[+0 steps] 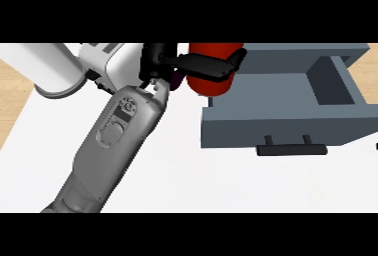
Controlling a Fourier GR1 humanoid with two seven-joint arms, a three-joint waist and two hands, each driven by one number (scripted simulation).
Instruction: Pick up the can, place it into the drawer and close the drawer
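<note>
Counter: one white flat counter top (184, 185), with pale wood showing at its left edge.
Drawer: one grey-blue box-shaped open drawer (284, 127) at the right, with one black bar handle (291, 149) on its front.
Forearm: one grey forearm (111, 150) rising from the lower edge.
Can: one red cylindrical can (212, 85), held above the drawer's left rim.
Hand: one black hand (203, 65), fingers curled round the can; which side it belongs to is unclear.

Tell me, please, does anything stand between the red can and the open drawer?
Nothing visible does. The red can, held in the hand, is up over the left wall of the grey drawer, whose inside looks bare.
</note>
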